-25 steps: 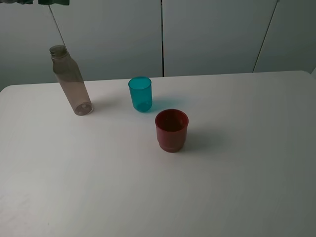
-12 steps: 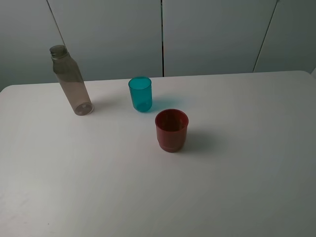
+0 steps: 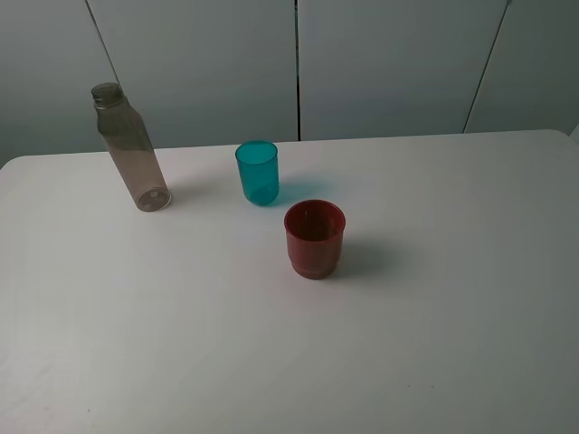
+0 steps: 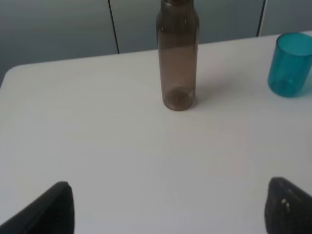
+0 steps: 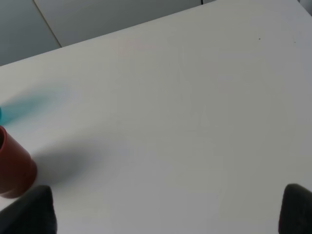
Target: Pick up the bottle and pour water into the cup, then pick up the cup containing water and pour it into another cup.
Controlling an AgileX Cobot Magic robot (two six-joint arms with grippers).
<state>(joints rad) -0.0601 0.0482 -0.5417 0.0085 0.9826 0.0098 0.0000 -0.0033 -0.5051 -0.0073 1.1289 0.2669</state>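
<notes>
Though both pincers (image 4: 168, 207) (image 5: 168, 209) gape empty, bottle (image 4: 177, 58) top's cropped; red cup (image 5: 14, 165) half cut off.

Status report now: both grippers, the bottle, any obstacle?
Left gripper open, empty, facing the bottle. Right gripper open, empty. Bottle upright on the table, untouched. Path to the bottle clear.

Smoky bottle (image 3: 129, 149), teal cup (image 3: 258, 172), and red cup (image 3: 314, 238) stand upright, apart.

A white table (image 3: 434, 344) stands before pale grey wall panels (image 3: 389, 63), seemingly evenly lit.
</notes>
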